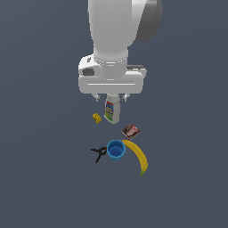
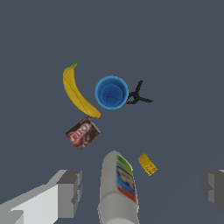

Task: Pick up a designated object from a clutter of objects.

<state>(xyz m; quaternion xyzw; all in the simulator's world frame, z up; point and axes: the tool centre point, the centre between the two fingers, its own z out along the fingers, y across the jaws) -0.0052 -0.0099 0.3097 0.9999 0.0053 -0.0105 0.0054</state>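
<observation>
Item: brown box (image 2: 83,133), flat and label-up beside the banana's (image 2: 78,92) tip, untouched; gripper (image 1: 111,96) hangs wide-jawed over the white bottle (image 2: 119,188), probably only staging.

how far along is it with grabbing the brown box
Nothing looks done: the flat dark brown box with a red-and-white label lies on the floor beside the yellow banana. The pincer is open, empty, above the white bottle. Reaching, gripping and lifting remain.
</observation>
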